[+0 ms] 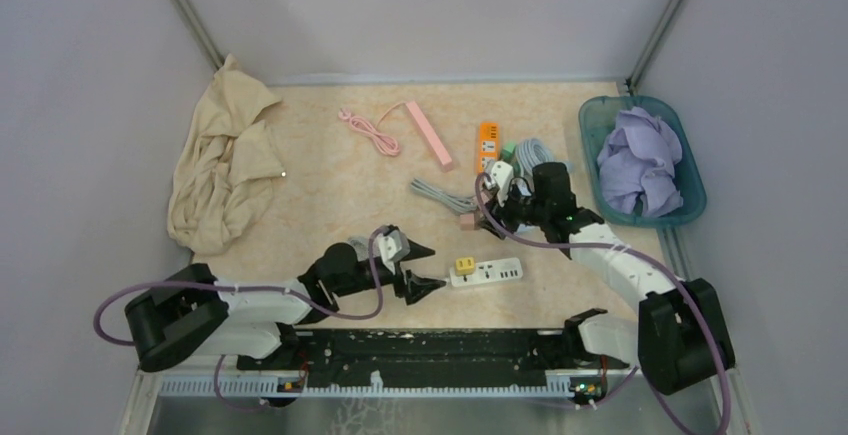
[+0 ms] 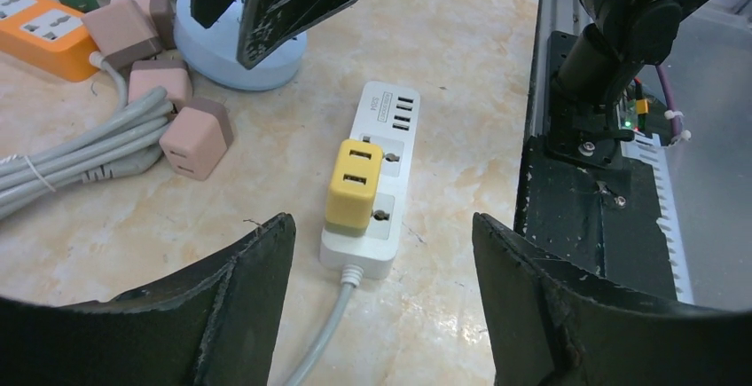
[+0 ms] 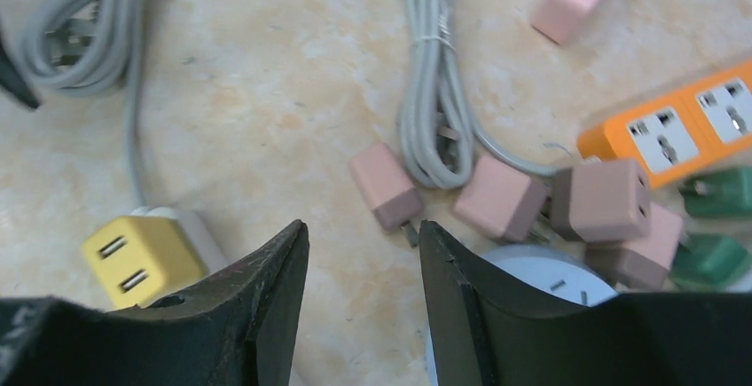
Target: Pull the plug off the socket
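A yellow plug (image 2: 355, 182) is seated in a white power strip, the socket (image 2: 387, 122), which lies near the table's front edge (image 1: 487, 273). My left gripper (image 2: 381, 226) is open just behind the strip's cord end, its jaws wide on either side and touching nothing. From above, the left gripper (image 1: 428, 267) sits just left of the yellow plug (image 1: 464, 265). My right gripper (image 3: 364, 231) is open with a narrow gap and nothing between its fingers, hovering over bare table near loose pink plugs (image 3: 383, 185). The yellow plug (image 3: 142, 260) shows at its lower left.
Behind the strip lie several pink plugs (image 2: 195, 137), grey cable bundles (image 3: 434, 111), an orange power strip (image 3: 683, 129), green plugs (image 3: 718, 193) and a round pale blue socket (image 2: 239, 58). A beige cloth (image 1: 225, 160) is far left, a pink strip (image 1: 430, 135) at the back, a teal basket (image 1: 593, 120) right.
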`<state>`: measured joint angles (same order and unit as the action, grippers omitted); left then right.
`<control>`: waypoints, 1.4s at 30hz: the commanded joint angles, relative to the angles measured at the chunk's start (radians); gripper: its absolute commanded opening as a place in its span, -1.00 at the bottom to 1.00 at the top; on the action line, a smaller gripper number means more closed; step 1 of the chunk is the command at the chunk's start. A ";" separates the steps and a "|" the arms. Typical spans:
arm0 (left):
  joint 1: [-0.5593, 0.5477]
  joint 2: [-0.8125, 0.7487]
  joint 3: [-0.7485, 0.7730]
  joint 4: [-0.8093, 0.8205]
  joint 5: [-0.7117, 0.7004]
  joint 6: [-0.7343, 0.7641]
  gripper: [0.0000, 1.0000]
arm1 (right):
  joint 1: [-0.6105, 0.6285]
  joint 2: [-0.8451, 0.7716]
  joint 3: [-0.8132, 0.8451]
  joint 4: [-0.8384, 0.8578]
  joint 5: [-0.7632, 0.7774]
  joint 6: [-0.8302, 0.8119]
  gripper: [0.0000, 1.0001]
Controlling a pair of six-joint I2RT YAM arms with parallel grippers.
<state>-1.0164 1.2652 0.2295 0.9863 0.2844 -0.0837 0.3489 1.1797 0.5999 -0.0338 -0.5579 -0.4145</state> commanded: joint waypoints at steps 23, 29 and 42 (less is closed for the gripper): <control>-0.001 -0.263 -0.213 0.035 -0.202 -0.132 1.00 | 0.121 -0.011 -0.008 -0.262 -0.409 -0.488 0.23; -0.001 -0.244 -0.210 0.041 -0.193 -0.127 1.00 | 0.174 0.009 0.000 -0.258 -0.342 -0.484 0.02; -0.003 -0.138 -0.190 0.133 -0.088 -0.034 1.00 | 0.253 0.049 0.020 -0.300 -0.239 -0.539 -0.26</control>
<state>-1.0164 1.0805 0.0181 1.0317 0.1219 -0.1829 0.5793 1.2194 0.5957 -0.3305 -0.8120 -0.9173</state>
